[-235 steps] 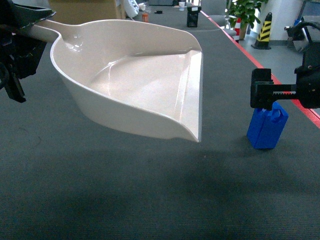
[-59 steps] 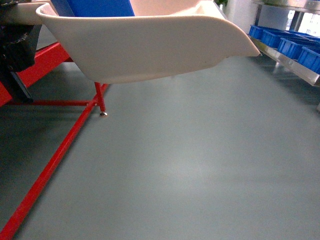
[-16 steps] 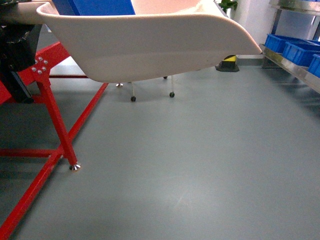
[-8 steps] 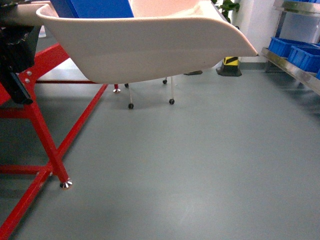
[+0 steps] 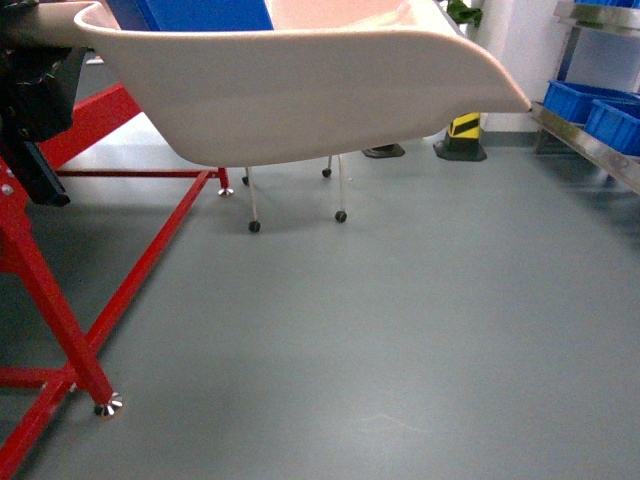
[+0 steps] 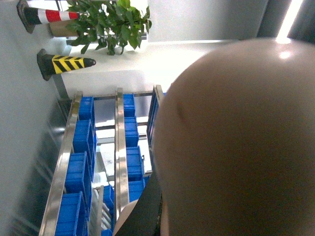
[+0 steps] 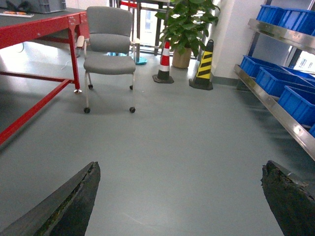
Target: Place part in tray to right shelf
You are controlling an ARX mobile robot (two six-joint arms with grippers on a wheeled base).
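The cream tray [image 5: 300,90] hangs across the top of the head view, seen from below its side wall. The blue part [image 5: 190,14] lies inside it, with only its top showing over the rim. My left gripper [image 5: 35,70] is shut on the tray's handle at the upper left. In the left wrist view the tray's underside [image 6: 236,147] fills the right half, with one dark finger [image 6: 147,211] against it. The right gripper [image 7: 179,196] is open over bare floor, with nothing between its fingers. The right shelf [image 5: 590,135] stands at the right edge, a steel rack [image 7: 280,113] holding blue crates [image 7: 295,103].
A red table frame [image 5: 60,310] stands on the left, its foot near the bottom left. A grey wheeled chair [image 7: 108,54], striped cones [image 7: 203,64] and a potted plant [image 7: 184,24] lie ahead. Grey floor [image 5: 400,330] spreads between the table and the rack.
The whole scene has slid in the head view: the red table foot moved down and left, and the chair legs and cone shifted. The tray stays held with the part in it.
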